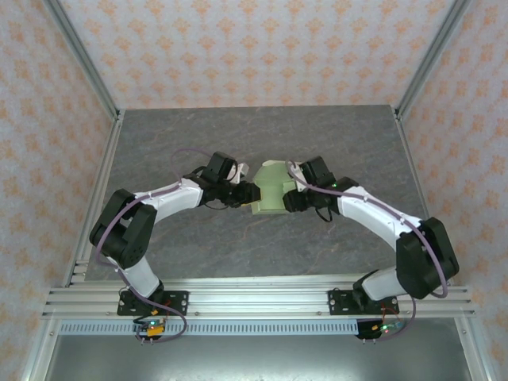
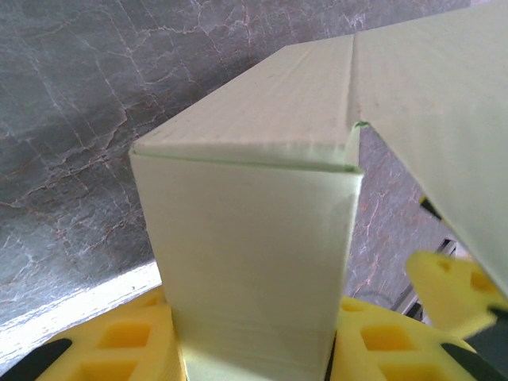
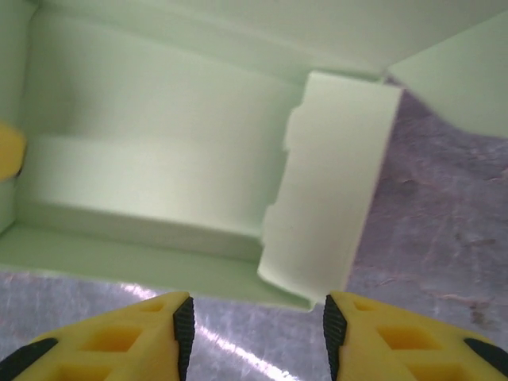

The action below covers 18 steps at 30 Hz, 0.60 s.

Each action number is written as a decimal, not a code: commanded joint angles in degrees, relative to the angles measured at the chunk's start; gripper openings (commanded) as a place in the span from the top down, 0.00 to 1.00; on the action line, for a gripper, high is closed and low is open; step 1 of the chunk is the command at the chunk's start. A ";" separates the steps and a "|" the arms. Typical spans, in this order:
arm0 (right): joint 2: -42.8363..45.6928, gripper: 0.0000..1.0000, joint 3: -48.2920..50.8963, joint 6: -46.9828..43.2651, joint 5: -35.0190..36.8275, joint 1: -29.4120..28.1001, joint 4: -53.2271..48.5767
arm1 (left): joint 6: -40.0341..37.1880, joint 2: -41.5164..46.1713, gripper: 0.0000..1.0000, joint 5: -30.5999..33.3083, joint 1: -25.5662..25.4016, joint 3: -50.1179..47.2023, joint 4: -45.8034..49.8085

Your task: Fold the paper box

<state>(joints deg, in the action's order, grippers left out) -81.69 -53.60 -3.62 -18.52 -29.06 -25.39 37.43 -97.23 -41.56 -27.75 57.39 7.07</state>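
The pale green card paper box [image 1: 268,190] sits on the grey marbled bench [image 1: 190,143], in the middle of the top picture. The left claw [image 2: 254,349] pinches one box wall [image 2: 246,254]. The right claw [image 3: 256,325] stands part open near a flap [image 3: 333,182], holding nothing.

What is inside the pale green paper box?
The pale green card box holds just its own bare walls, a folded inner strip and a notched card flap. Whatever lies behind that flap is covered.
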 commanded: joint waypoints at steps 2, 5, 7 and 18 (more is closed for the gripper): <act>-2.41 0.50 -4.05 3.93 2.13 1.85 -1.29 | -1.57 2.33 0.67 0.42 -0.52 0.98 3.30; -4.22 0.49 -4.66 4.76 0.37 2.93 -0.50 | -1.48 2.47 0.66 0.35 -0.50 0.89 3.16; -6.07 0.49 -5.40 4.80 -0.24 3.10 -0.52 | -1.50 2.33 0.66 0.34 -0.48 0.89 3.22; -14.49 0.54 -7.13 6.00 5.18 3.20 5.65 | -2.19 2.36 0.67 0.38 -0.50 1.24 3.93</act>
<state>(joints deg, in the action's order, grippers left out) -94.72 -58.52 1.50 -16.34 -26.09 -22.50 37.21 -97.01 -41.56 -27.75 57.39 7.92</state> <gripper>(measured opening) 0.462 0.374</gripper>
